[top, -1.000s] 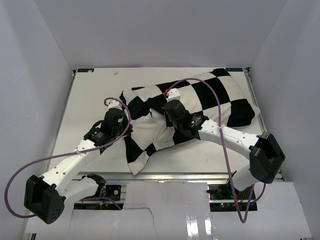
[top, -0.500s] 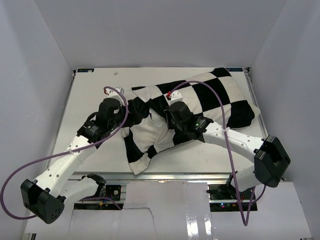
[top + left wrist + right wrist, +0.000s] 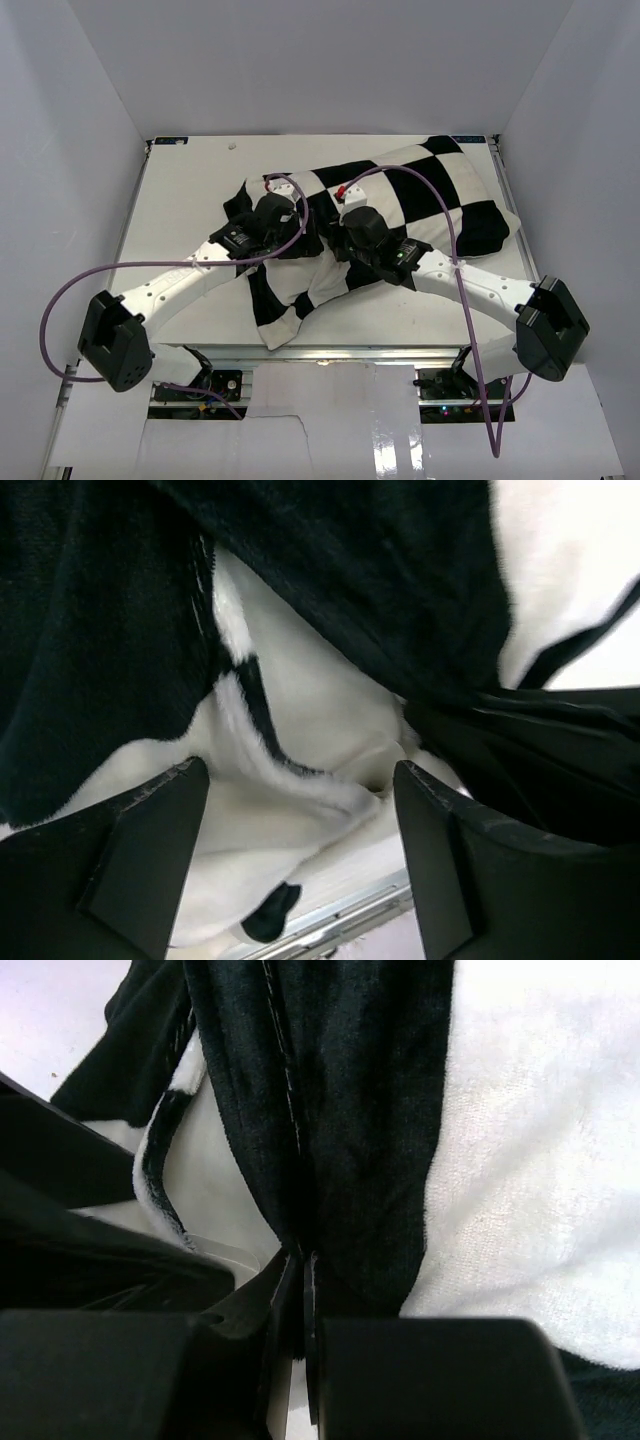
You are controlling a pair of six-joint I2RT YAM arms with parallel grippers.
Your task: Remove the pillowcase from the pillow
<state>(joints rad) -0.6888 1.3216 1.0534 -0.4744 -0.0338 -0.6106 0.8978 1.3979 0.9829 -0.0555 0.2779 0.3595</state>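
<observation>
The pillow point(image 3: 322, 283) lies across the white table point(image 3: 180, 200), running from the middle of the top view toward the upper right. Most of it is wrapped in the black-and-white checked pillowcase point(image 3: 440, 195). Only a plain off-white patch shows in the lower centre, where the cover's open end is bunched and folded back toward the near edge. Both arms reach in from the bottom corners and meet over this bunched end, their wrists just beside each other. In the left wrist view the left gripper point(image 3: 298, 772) has its jaws spread wide. Its fingers point(image 3: 140, 865) stand at the lower corners of the frame, above rumpled white pile and a black fold, and grip nothing. In the right wrist view the right gripper point(image 3: 300, 1272) is closed to a narrow slit at the bottom centre. It pinches a stitched black fold of the pillowcase that runs up the middle of the frame, with a white square of the cover to its right. A purple cable point(image 3: 70, 290) loops out from the left arm on the left.
</observation>
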